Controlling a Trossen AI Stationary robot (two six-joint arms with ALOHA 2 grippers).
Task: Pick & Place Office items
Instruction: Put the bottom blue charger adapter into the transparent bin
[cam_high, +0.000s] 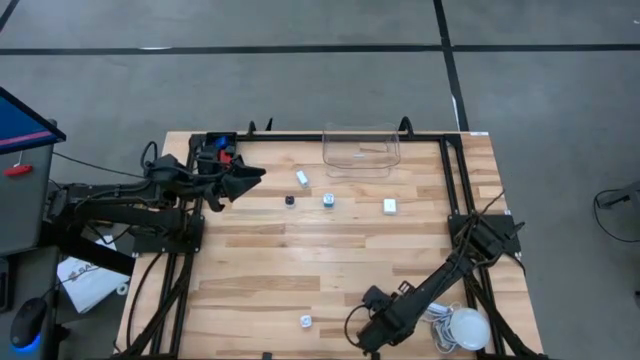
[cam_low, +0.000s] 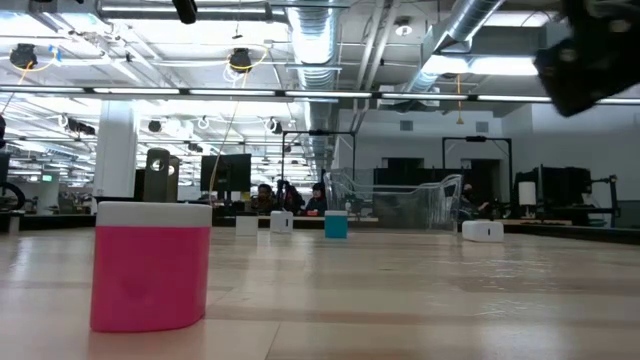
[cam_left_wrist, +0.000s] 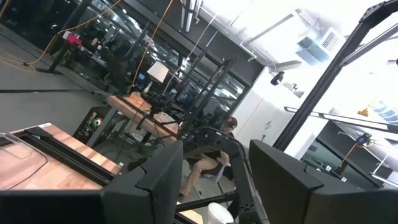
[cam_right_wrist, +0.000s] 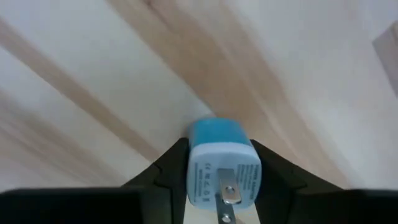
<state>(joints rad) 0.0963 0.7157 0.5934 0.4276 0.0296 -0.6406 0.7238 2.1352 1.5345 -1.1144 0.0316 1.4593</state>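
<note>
- The right gripper (cam_high: 372, 338) sits low at about 6 o'clock on the wooden table (cam_high: 330, 260), near the front edge. In its wrist view the two dark fingers (cam_right_wrist: 165, 165) are clamped on a small blue plug block (cam_right_wrist: 222, 165) with a white face and a metal prong.
- Just beside that arm, toward 5 o'clock, lies a big white round bulb (cam_high: 467, 328) with its coiled cable.
- The left gripper (cam_high: 250, 178) hangs at about 10 o'clock, pointing in toward the table's middle. Its fingers (cam_left_wrist: 155, 180) stand apart with nothing between them.
- A clear bin (cam_high: 361, 148) stands at 12 o'clock against the far rail.
- Loose office items lie in a row just short of the bin: a white piece (cam_high: 302, 177), a tiny black piece (cam_high: 290, 200), a silvery-blue piece (cam_high: 328, 200) and a white block (cam_high: 390, 206) toward 1 o'clock.
- Another small white piece (cam_high: 306, 321) lies near 6 o'clock, left of the right gripper.
- From table height, a pink block with a white top (cam_low: 152, 265) stands close to the camera.
- Seated people (cam_low: 290, 197) show in the room beyond.
</note>
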